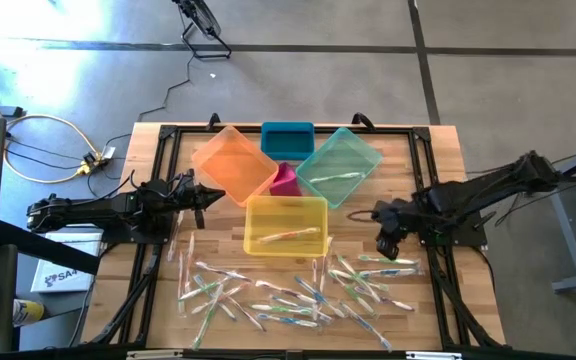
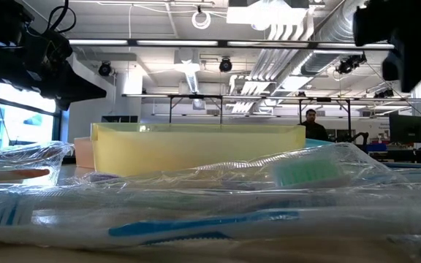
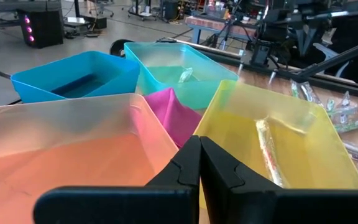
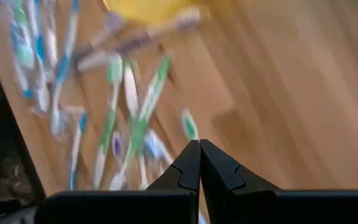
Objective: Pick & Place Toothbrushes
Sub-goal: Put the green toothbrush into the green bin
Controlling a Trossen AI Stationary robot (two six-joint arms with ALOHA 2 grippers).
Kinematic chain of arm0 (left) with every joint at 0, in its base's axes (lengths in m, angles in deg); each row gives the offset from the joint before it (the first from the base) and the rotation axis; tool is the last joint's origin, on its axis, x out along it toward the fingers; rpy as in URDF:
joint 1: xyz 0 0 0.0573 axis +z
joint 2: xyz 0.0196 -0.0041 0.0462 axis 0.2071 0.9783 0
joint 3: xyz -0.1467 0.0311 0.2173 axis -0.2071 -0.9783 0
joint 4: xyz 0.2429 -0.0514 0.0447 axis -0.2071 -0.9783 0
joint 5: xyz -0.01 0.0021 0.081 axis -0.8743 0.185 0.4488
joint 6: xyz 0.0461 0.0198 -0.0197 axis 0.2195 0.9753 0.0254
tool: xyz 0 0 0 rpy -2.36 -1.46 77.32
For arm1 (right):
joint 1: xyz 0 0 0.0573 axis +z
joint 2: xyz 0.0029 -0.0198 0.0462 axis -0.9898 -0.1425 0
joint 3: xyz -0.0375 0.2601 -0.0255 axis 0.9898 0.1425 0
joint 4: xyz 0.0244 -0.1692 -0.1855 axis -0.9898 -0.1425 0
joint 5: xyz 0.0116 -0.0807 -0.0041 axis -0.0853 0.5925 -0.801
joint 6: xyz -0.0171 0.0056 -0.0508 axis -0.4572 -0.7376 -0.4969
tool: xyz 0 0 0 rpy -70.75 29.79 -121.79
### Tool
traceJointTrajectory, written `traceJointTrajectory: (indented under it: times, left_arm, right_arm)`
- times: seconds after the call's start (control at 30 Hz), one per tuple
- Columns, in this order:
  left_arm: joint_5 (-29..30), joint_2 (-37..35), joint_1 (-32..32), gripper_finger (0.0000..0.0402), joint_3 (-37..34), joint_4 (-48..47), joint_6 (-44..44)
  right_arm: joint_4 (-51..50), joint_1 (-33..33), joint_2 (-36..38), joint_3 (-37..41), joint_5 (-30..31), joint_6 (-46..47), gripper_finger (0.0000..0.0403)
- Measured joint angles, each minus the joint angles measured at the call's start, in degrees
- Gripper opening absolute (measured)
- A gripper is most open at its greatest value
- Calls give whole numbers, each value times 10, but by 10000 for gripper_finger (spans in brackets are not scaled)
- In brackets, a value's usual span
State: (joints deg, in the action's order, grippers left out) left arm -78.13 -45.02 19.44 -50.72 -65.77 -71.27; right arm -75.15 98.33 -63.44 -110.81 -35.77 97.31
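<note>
Overhead, the left gripper (image 1: 220, 194) hangs with its dark fingers pressed together and empty, tips just beside the translucent orange plastic bin (image 1: 232, 163). The right gripper (image 1: 356, 214) is likewise closed on nothing, its tips near the translucent yellow plastic bin (image 1: 284, 224). Thin clear-wrapped toothbrushes (image 1: 293, 293) lie scattered on the wooden slatted table (image 1: 440, 150) just past the right fingers; one lies inside the yellow bin. Beyond, a person (image 2: 312, 124) stands in the workshop.
</note>
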Motion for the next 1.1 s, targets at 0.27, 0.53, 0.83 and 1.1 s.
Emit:
traceJointTrajectory:
  times: [0.27, 0.53, 0.83, 1.1]
  left_arm:
    - [0, 0, 0, 0, 0, 0, 0]
    - [0, 0, 0, 0, 0, 0, 0]
    - [0, 0, 0, 0, 0, 0, 0]
    - [0, 0, 0, 0, 0, 0, 0]
  right_arm:
    - [-77, 83, -51, 0, 4, 124, 2]
    - [-76, 103, -88, 0, -8, 116, 2]
    - [-67, 101, -136, 0, 4, 13, 3]
    - [-34, 101, -208, 0, 25, 0, 81]
